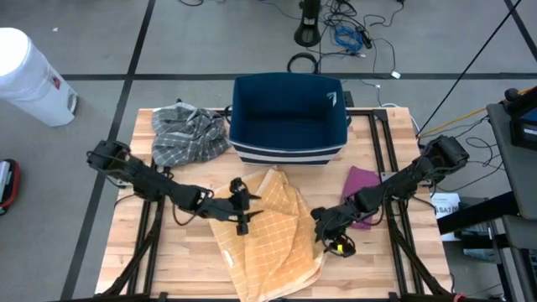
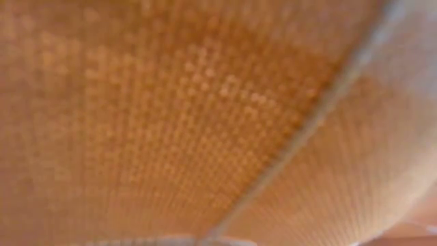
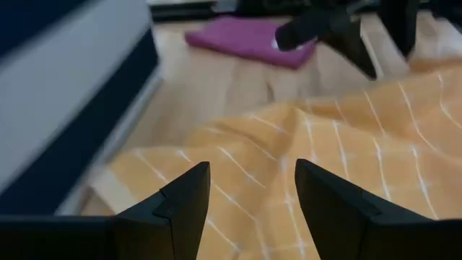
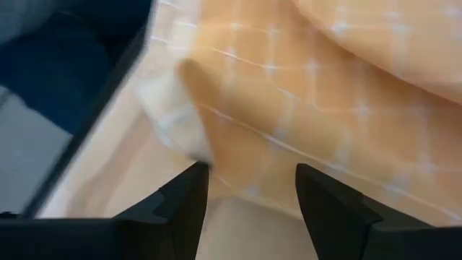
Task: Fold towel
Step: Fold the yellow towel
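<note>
Left gripper [image 1: 243, 207]: we see it well above the left edge of the towel, its arm reaching in from the table's left side; in its wrist view the two fingers [image 3: 180, 209] stand apart with a clear gap and nothing between them
Right gripper [image 1: 329, 228]: we find it at the towel's right edge, arm coming from the right side; in its wrist view the fingers [image 4: 184, 206] are likewise spread, holding nothing, with cloth and bare wood just ahead of them
Towel [image 1: 264, 231]: orange-yellow with a thin white grid, lying rumpled on the table between the two grippers, its far end near the bin and its near end at the table's front edge; we see a raised fold across it in the left wrist view [image 3: 346, 144]; the low view is filled by its weave [image 2: 171, 123]
Bin [image 1: 289, 117]: dark blue, open-topped, with pale stripes along its base, standing at the table's far middle, just beyond the towel
Grey cloth [image 1: 189, 134]: checked, crumpled, left of the bin and touching it
Purple cloth [image 1: 361, 184]: folded flat, right of the towel, partly under the right arm
Table [image 1: 419, 268]: light wood planks with dark rails on it
Floor: white cylinder [image 1: 29, 75] stands off the table's far left corner, and cables [image 1: 352, 38] lie beyond the bin
</note>
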